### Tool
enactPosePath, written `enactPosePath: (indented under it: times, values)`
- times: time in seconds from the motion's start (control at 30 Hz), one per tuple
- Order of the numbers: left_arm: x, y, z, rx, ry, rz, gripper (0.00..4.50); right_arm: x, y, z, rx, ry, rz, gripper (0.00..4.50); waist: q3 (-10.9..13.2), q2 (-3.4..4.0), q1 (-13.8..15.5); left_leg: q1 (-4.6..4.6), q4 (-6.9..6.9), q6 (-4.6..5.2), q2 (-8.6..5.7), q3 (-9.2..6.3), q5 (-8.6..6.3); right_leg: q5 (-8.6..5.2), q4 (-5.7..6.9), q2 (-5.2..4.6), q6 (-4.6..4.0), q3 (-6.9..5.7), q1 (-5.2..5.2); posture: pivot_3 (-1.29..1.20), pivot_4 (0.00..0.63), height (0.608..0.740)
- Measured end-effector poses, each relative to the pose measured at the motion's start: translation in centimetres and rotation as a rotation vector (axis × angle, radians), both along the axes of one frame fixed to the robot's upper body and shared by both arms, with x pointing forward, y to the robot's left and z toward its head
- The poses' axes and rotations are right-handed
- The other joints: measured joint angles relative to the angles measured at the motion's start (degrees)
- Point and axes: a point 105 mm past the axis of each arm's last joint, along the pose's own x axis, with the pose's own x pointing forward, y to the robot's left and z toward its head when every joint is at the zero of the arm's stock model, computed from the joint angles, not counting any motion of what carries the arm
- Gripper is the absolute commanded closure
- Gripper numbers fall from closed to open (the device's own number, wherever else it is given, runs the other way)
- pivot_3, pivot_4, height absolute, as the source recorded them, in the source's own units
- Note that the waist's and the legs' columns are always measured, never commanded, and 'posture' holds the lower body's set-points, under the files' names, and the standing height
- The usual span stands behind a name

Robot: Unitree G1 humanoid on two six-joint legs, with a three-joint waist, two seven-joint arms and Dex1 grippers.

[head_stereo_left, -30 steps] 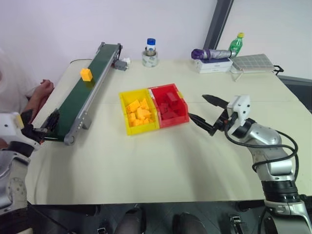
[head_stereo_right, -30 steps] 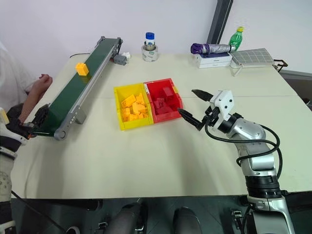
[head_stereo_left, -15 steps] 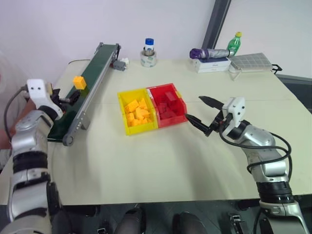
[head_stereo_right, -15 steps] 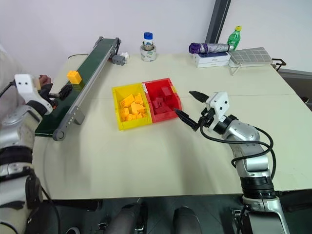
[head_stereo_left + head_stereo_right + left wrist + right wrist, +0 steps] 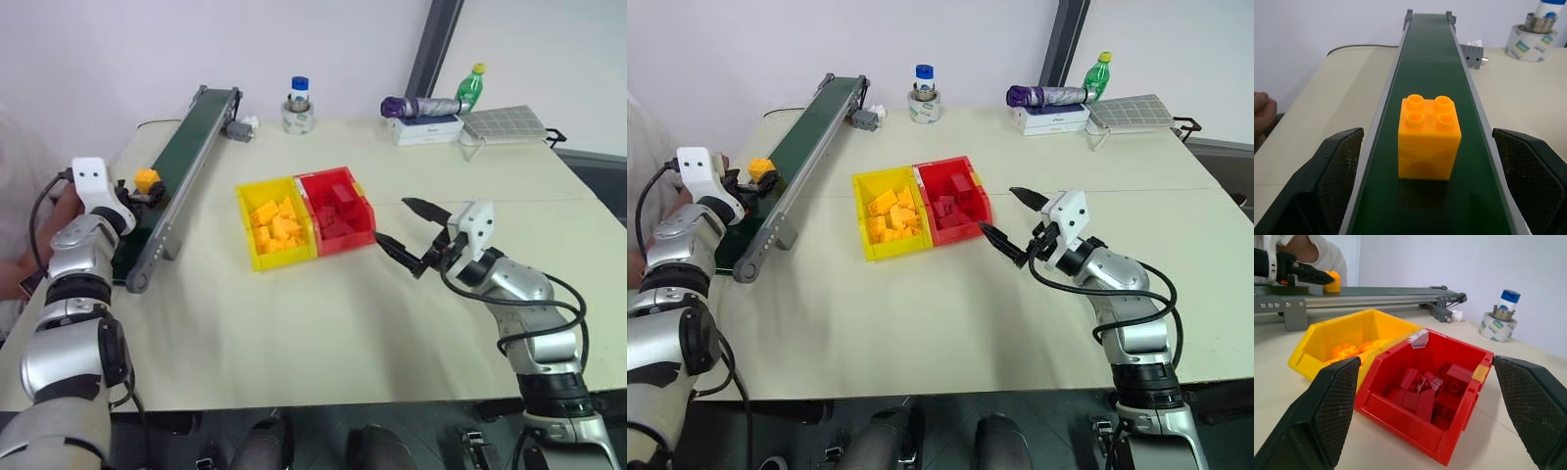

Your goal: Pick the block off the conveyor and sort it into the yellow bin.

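You see the red bin (image 5: pixel 1425 387), holding dark red blocks (image 5: pixel 1425 394), touching the yellow bin (image 5: pixel 1352 340). Left of them runs the conveyor (image 5: pixel 1361 296), where the left gripper (image 5: pixel 1315 278) flanks the block (image 5: pixel 1332 281). 2 black fingers (image 5: pixel 1334 406) stand wide apart.

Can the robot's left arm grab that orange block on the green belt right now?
Probably yes. The left gripper is open, a finger on each side of the block on the conveyor.

Left gripper (image 5: pixel 1427 181) held level, black fingers spread wide; right gripper (image 5: pixel 409 235) raised, fingers likewise parted.
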Motion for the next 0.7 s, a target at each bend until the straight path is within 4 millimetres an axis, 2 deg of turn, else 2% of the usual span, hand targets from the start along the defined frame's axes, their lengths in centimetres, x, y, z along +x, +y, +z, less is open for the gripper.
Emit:
enactPosePath:
  times: [0.03, 0.17, 0.2, 0.3, 0.4, 0.47, 0.53, 0.6, 0.7]
  values:
    - [0.0, -0.1, -0.1, -0.005, 0.006, -0.006, 0.92, 0.0, 0.0, 0.0, 0.0, 0.0, -0.001, 0.0, 0.0, 0.0, 0.0, 0.0, 0.0, 0.0, 0.0, 0.0, 0.0, 0.0, 0.0, 0.0, 0.0, 0.0, 0.0, 0.0, 0.15, 0.74]
    - [0.0, -0.5, -0.2, -0.012, 0.005, -0.045, 2.95, 0.0, 0.0, -0.1, 0.0, 0.003, -0.003, 0.0, 0.0, -0.01, -0.03, -0.01, 0.0, 0.0, 0.0, 0.01, 0.0, 0.0, 0.0, 0.0, 0.0, 0.0, -0.01, 0.0, 0.15, 0.74]
    - [0.0, -0.5, -0.2, -0.011, 0.006, -0.045, 3.21, 0.0, 0.0, -0.1, 0.0, 0.003, -0.003, 0.0, 0.0, -0.01, -0.03, -0.01, 0.0, 0.0, 0.0, 0.01, 0.0, 0.0, 0.01, 0.0, 0.0, 0.01, -0.02, 0.0, 0.15, 0.74]
    - [0.0, -0.5, 0.0, -0.011, -0.003, -0.048, 3.18, 0.0, -0.1, -0.1, -0.003, 0.002, -0.003, 0.0, 0.0, -0.01, -0.02, -0.02, 0.01, 0.0, 0.0, 0.01, 0.0, 0.0, 0.04, 0.0, 0.0, 0.01, -0.04, 0.0, 0.15, 0.74]
    - [-0.1, -2.1, 2.1, -0.044, -0.117, -0.146, 3.18, 0.0, -0.1, 0.0, -0.007, 0.001, -0.005, 0.0, 0.0, -0.04, 0.09, -0.08, 0.06, 0.0, 0.01, 0.01, 0.0, 0.0, 0.02, -0.06, 0.0, 0.01, -0.04, 0.0, 0.15, 0.74]
    - [-0.8, -4.7, 3.7, -0.037, -0.203, -0.29, 3.18, 0.0, -0.1, 0.0, -0.008, 0.0, -0.005, 0.0, 0.0, -0.04, 0.01, -0.11, 0.11, 0.0, 0.0, 0.02, 0.0, 0.01, 0.0, -0.1, -0.01, 0.09, -0.03, 0.0, 0.15, 0.74]
    - [-1.6, -6.8, 4.0, -0.029, -0.223, -0.404, 3.18, 0.0, -0.2, 0.0, -0.008, 0.0, -0.006, 0.0, 0.0, -0.04, -0.1, -0.11, 0.13, -0.01, 0.0, 0.03, 0.0, 0.01, -0.01, -0.1, -0.01, 0.15, -0.04, 0.0, 0.15, 0.74]
    - [-2.6, -9.2, 3.3, -0.014, -0.2, -0.515, 3.18, 0.0, -0.3, -0.1, -0.009, 0.002, -0.009, 0.0, 0.0, -0.04, -0.21, -0.11, 0.11, -0.02, 0.03, 0.03, 0.0, 0.01, -0.01, -0.09, -0.01, 0.17, -0.07, 0.0, 0.15, 0.74]
    - [-4.0, -14.3, 2.0, -0.018, -0.158, -0.671, 3.18, -0.1, -0.4, -0.3, -0.013, 0.006, -0.014, 0.0, 0.0, -0.03, 0.02, -0.11, 0.11, 0.01, 0.05, 0.02, -0.01, 0.01, 0.01, -0.08, -0.01, 0.19, -0.06, 0.0, 0.15, 0.74]
